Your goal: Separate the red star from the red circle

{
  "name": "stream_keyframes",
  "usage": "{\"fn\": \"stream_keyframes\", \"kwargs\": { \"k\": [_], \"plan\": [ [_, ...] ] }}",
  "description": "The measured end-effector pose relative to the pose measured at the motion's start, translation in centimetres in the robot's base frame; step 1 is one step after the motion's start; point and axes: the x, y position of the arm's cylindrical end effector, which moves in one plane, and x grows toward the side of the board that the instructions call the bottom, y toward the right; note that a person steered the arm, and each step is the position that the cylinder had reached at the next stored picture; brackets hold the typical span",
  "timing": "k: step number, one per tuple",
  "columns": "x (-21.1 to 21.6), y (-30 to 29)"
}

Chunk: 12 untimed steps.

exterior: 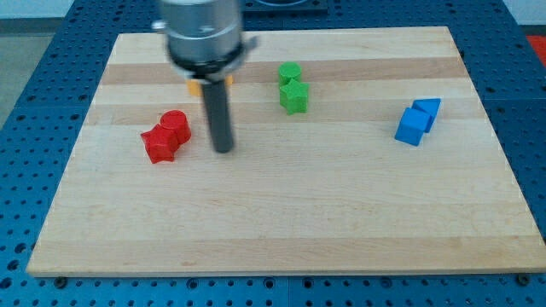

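The red star [158,144] lies on the wooden board [281,222] at the view's left, touching the red circle [176,124], which sits just up and right of it. My tip [223,150] is on the board a short way to the right of both red blocks, apart from them. The dark rod rises from the tip to the arm's grey body at the view's top.
A green circle [290,73] and a green star [294,96] touch each other at top centre. A blue cube [411,126] and a blue triangle [428,108] touch at the right. A yellow-orange block [194,86] is mostly hidden behind the rod.
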Motion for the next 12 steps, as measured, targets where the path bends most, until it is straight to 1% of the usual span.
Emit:
{"fn": "stream_keyframes", "kwargs": {
  "k": [1, 2, 3, 4, 5, 6, 7, 8, 9, 10, 12],
  "plan": [
    [0.0, 0.0],
    [0.4, -1.9],
    [1.1, -6.0],
    [1.1, -6.0],
    [1.1, -8.3],
    [1.1, -8.3],
    [1.1, -5.3],
    [1.1, 3.6],
    [1.1, 3.7],
    [-3.4, 2.4],
    [-5.5, 1.1]
  ]
}}
